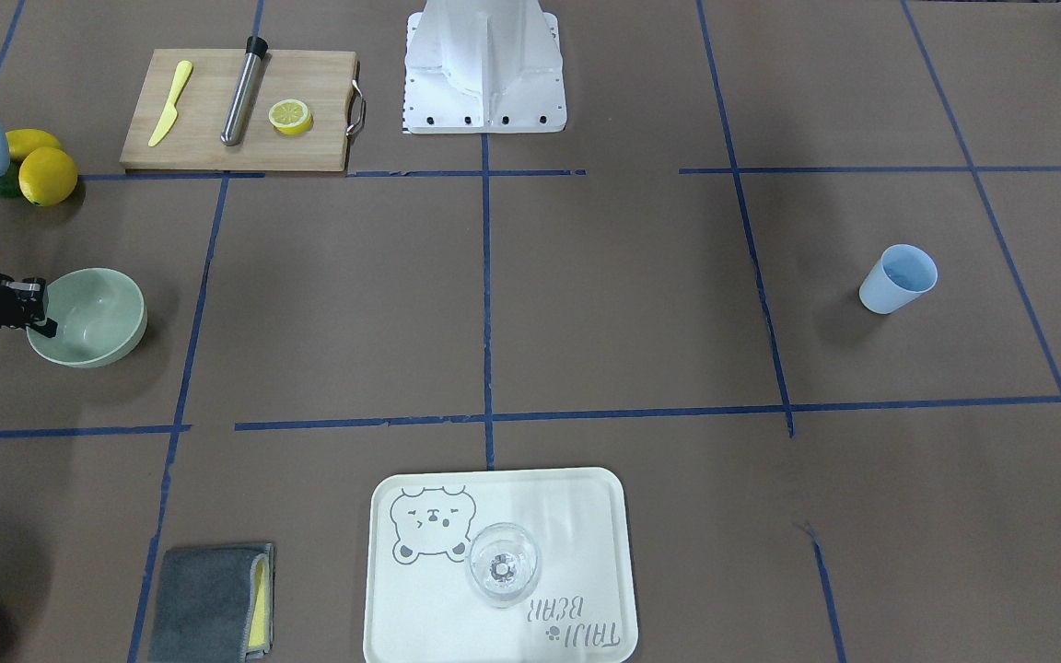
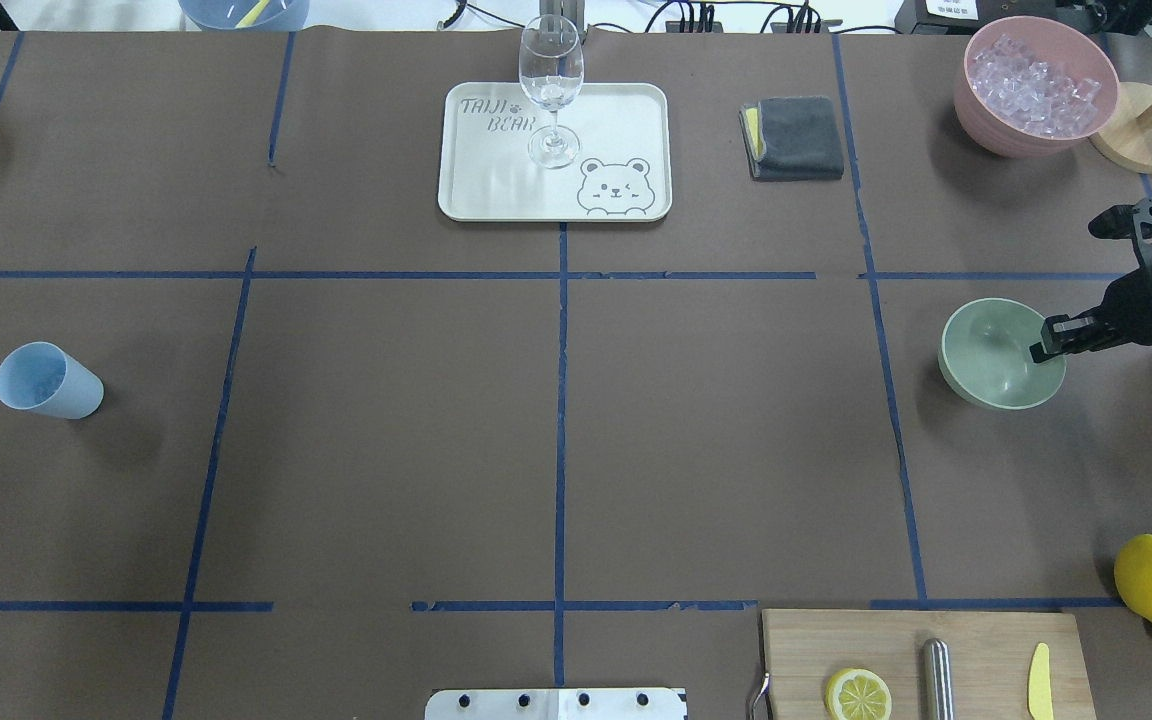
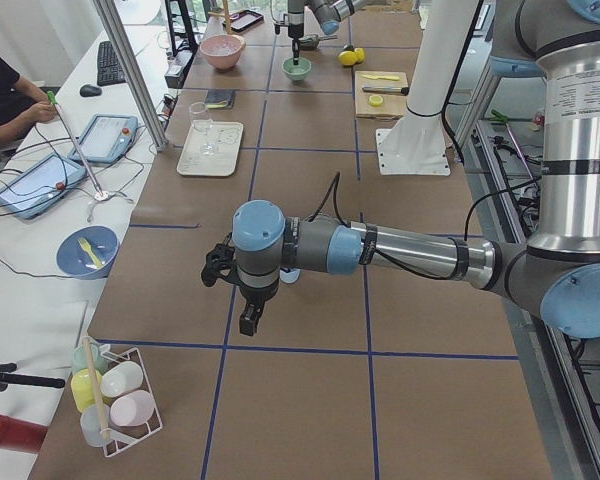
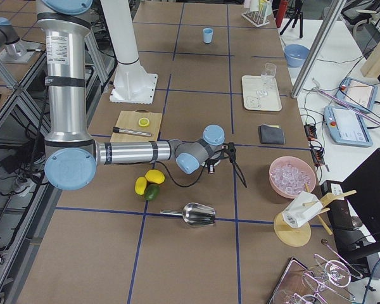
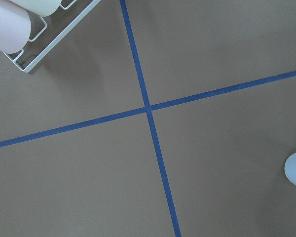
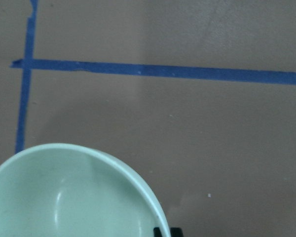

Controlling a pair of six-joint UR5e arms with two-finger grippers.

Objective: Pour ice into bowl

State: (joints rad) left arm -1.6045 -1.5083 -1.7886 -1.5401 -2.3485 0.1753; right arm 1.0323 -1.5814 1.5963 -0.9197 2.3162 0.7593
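Observation:
The pale mint-green bowl [image 2: 996,360] stands at the table's right side and looks empty; it also shows in the front view [image 1: 93,318] and the right wrist view [image 6: 64,197]. My right gripper [image 2: 1044,347] is at the bowl's outer rim with its fingers closed on the rim. The ice [image 2: 1036,80] is heaped in the pink container [image 2: 1006,135] at the far right corner. My left gripper [image 3: 250,318] hovers over the left side of the table near the pale blue cup [image 2: 41,380]. I cannot tell whether it is open or shut.
A tray [image 2: 626,110] with a wine glass [image 2: 550,90] and a grey cloth [image 2: 796,138] lie at the far edge. A cutting board [image 2: 976,640] with a lemon half, muddler and knife, and whole lemons [image 2: 1151,578], are near right. A metal scoop [image 4: 196,214] lies beyond.

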